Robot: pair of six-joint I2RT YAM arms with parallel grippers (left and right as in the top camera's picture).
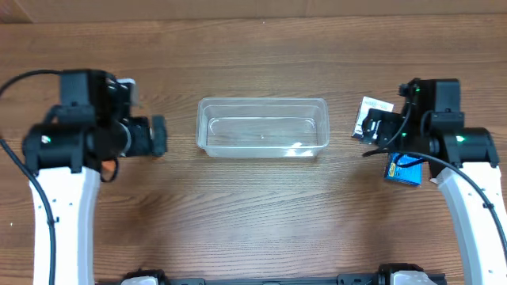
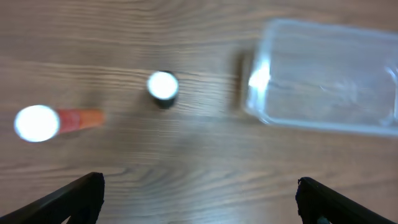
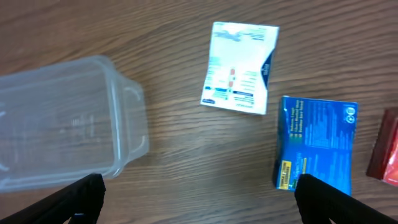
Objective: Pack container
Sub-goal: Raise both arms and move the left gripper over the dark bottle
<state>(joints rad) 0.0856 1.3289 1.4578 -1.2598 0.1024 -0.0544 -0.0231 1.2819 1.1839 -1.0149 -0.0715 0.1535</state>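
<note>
Clear plastic container (image 1: 262, 127) lying at centre of wooden worktop (image 1: 253, 222). Spread wide, both left end effector (image 2: 199, 186) and right end effector (image 3: 199, 186). Near container, to its right, white packet (image 3: 239, 67) beside blue box (image 3: 317, 149).

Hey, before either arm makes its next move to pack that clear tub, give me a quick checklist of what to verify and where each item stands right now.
1. Container upright, opening clear: ok.
2. Left tool open, holding nothing: ok.
3. Right tool open, holding nothing: ok.
4. White packet and blue box lie flat, nothing on top: ok.
5. White-capped bottle standing upright: cannot tell, the left wrist view is blurred.
6. Anything packed yet: not ok, nothing shows inside the container.
</note>
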